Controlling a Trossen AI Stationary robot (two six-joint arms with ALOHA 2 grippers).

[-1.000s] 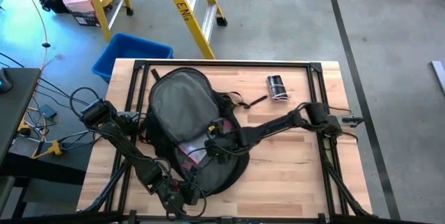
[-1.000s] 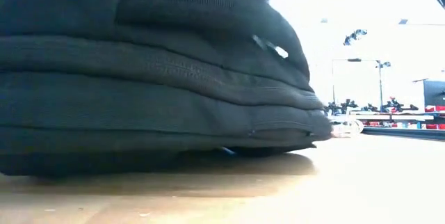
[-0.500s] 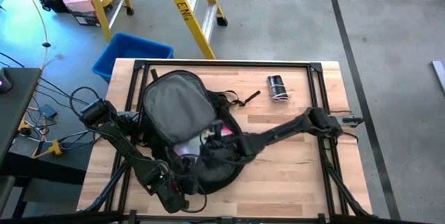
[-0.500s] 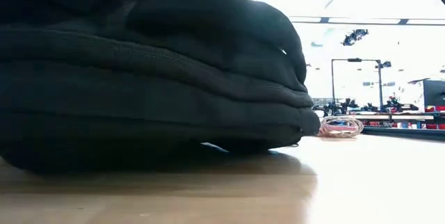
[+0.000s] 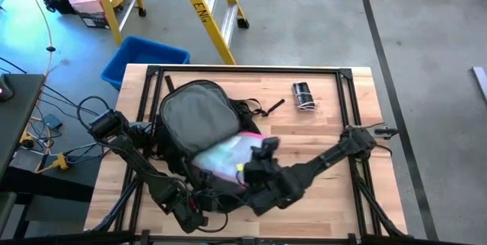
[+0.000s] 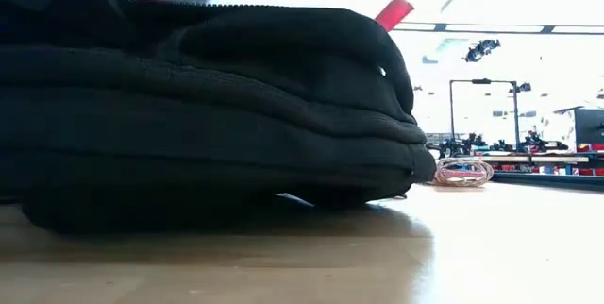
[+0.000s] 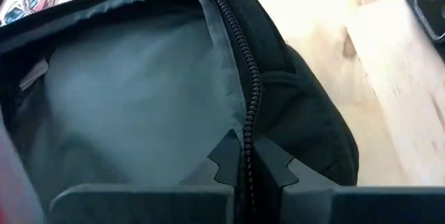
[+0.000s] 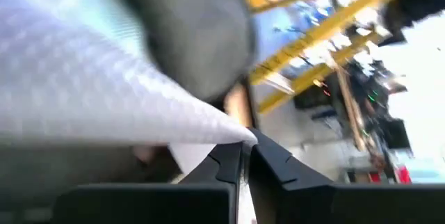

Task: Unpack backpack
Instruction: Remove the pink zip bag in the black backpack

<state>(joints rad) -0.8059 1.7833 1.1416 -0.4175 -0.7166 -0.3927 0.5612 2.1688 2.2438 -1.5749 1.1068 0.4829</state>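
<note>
We see the backpack (image 5: 194, 116) lying left of centre in the high view; the left gripper (image 7: 242, 165) is clamped on its zipper edge at lower left; the right gripper (image 8: 245, 156), lower centre, pinches a clear pink-edged pouch (image 5: 228, 154) over the backpack's opening.

Wooden table (image 5: 335, 176). Small dark roll with white band (image 5: 303, 96) near far right edge. Blue bin (image 5: 143, 59), yellow ladder (image 5: 204, 5) on floor beyond.
</note>
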